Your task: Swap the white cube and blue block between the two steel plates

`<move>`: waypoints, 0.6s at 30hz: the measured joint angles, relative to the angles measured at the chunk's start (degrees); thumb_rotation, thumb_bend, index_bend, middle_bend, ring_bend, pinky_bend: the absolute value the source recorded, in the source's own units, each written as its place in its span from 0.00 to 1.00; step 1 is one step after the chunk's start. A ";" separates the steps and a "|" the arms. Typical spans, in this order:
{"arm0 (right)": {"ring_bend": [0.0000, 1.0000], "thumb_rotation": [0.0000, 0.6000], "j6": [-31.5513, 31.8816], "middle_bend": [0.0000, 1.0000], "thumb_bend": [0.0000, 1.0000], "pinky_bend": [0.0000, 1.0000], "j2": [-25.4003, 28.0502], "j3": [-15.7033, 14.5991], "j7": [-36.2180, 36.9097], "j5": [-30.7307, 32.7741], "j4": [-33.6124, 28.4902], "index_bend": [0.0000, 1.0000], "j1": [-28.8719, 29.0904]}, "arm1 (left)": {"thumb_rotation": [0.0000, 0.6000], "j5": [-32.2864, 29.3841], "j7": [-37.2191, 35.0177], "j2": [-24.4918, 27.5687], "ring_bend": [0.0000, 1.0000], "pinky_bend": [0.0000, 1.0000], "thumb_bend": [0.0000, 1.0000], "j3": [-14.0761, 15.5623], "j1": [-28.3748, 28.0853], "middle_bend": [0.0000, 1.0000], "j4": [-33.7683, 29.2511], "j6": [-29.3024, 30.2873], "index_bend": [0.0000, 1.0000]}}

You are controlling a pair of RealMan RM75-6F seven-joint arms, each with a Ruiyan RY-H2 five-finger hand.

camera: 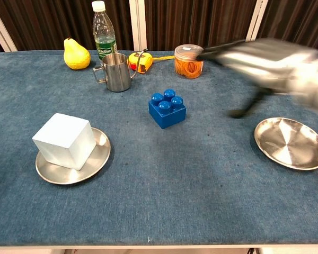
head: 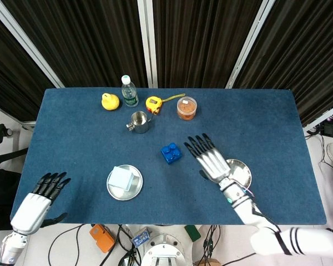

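Note:
The blue block [head: 170, 153] [camera: 167, 110] stands studs-up on the cloth mid-table, held by nothing. The white cube [head: 122, 178] [camera: 62, 141] sits on the left steel plate [head: 134, 192] [camera: 95, 159]. The right steel plate [head: 241, 169] [camera: 291, 143] has nothing on it. My right hand [head: 209, 157] [camera: 259, 61] hovers with fingers spread between the block and the right plate, partly over the plate's near rim; it is motion-blurred in the chest view. My left hand [head: 40, 199] hangs open over the table's front-left corner.
Along the far edge stand a yellow pear [camera: 76, 54], a water bottle [camera: 103, 33], a steel mug [camera: 116, 72], a yellow tape measure [camera: 141, 62] and a jar with orange contents [camera: 189, 61]. Blue cloth covers the table [head: 89, 149].

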 measured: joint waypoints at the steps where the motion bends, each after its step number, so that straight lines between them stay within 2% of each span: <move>1: 0.00 1.00 3.10 0.00 0.38 0.00 1.64 -2.02 1.56 -3.22 -0.25 0.00 -2.45 | 1.00 0.27 0.47 -0.23 0.00 0.04 0.11 -0.01 -0.99 0.00 -0.52 -1.54 0.07; 4: 0.00 1.00 13.92 0.00 0.38 0.00 6.40 -8.43 8.79 -11.87 0.88 0.00 -11.71 | 1.00 0.84 2.36 -1.67 0.00 0.04 0.11 -0.31 -4.52 0.00 -2.13 -7.17 0.05; 5: 0.00 1.00 18.55 0.00 0.38 0.00 8.16 -10.98 13.26 -14.26 2.49 0.00 -16.38 | 1.00 0.79 3.12 -2.59 0.00 0.04 0.11 -0.61 -5.95 0.00 -2.70 -9.47 0.04; 8: 0.00 1.00 23.49 0.00 0.38 0.00 10.58 -14.53 21.66 -16.28 6.48 0.00 -22.68 | 1.00 -0.74 5.90 -5.28 0.00 0.04 0.10 -2.07 -9.06 0.00 -4.12 -15.08 0.01; 11: 0.00 1.00 25.08 0.00 0.38 0.00 13.65 -17.61 28.33 -18.30 11.42 0.00 -27.43 | 1.00 -3.84 10.22 -7.95 0.00 0.04 0.10 -4.13 -11.38 0.00 -5.46 -18.91 0.01; 14: 0.00 1.00 26.29 0.00 0.38 0.00 15.38 -18.32 29.83 -20.10 13.53 0.00 -29.96 | 1.00 -6.48 14.91 -10.89 0.00 0.04 0.10 -6.26 -13.24 0.00 -6.19 -20.96 0.01; 18: 0.00 1.00 25.58 0.00 0.38 0.00 15.94 -17.73 29.46 -21.92 13.23 0.00 -30.81 | 1.00 -10.53 19.04 -13.54 0.00 0.04 0.12 -8.29 -15.32 0.00 -6.56 -23.98 0.01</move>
